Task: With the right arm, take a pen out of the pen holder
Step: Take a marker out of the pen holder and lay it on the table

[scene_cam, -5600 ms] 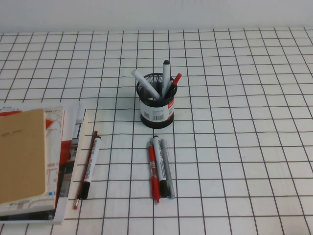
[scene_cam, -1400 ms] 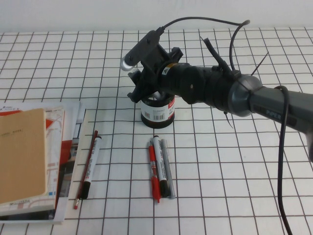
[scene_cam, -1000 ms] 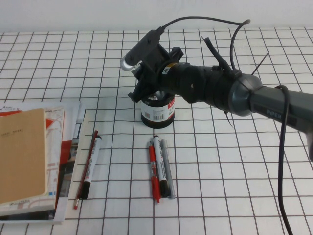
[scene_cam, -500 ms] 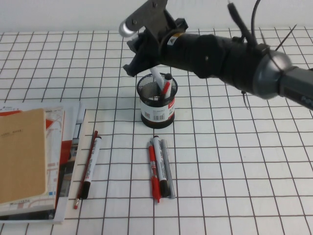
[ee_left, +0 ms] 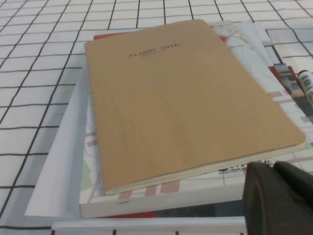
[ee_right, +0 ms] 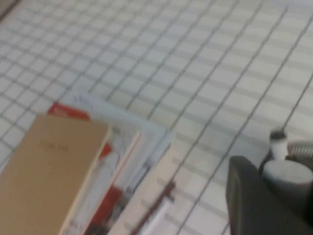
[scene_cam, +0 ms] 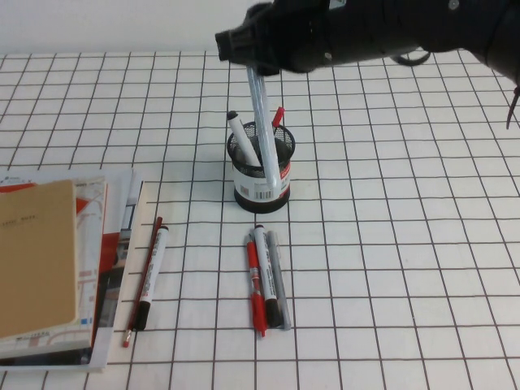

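My right fingers, at 12 o'clock above the mesh pen holder, clamp the top of a pale pen. The pen hangs tilted, its lower end crossing the holder's rim and front wall in the high view. A white marker and a red pen lean on the rim at 10 and 1 o'clock. Three pens lie side by side at the holder's 6 o'clock. A loose marker and a pencil lie at its 7 o'clock, just beside the edge of the notebook stack. From 1 to 5 o'clock the gridded surface lies bare. My left fingers hover by the stack's corner; spread or closed, I cannot tell.
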You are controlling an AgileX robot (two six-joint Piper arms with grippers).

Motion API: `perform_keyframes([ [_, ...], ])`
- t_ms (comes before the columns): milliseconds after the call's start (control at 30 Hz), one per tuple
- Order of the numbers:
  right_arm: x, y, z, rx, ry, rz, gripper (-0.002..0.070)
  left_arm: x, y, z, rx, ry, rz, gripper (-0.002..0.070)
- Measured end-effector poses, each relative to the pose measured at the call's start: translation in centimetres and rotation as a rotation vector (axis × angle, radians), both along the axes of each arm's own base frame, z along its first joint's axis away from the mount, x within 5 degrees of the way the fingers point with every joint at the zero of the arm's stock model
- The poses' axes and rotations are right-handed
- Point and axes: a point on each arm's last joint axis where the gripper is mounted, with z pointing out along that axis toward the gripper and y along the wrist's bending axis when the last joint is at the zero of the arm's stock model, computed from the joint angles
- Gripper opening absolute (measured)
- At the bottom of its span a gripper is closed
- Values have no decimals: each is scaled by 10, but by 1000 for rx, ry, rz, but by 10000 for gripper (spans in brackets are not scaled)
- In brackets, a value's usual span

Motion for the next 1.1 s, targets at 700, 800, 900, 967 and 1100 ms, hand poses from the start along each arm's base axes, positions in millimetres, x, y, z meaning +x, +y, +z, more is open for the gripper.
perform_keyframes([
  [700, -35, 48, -126, -62, 482, -9, 109, 0, 0, 0, 0, 0, 0, -4],
  [800, -30, 56, -145, -58, 519, -23, 109, 0, 0, 0, 0, 0, 0, -5],
  [900, -24, 61, -167, -57, 558, -46, 109, 0, 0, 0, 0, 0, 0, -4],
  [967, -21, 63, -177, -53, 577, -58, 109, 0, 0, 0, 0, 0, 0, -4],
  [1100, -11, 59, -192, -54, 600, -92, 109, 0, 0, 0, 0, 0, 0, -4],
])
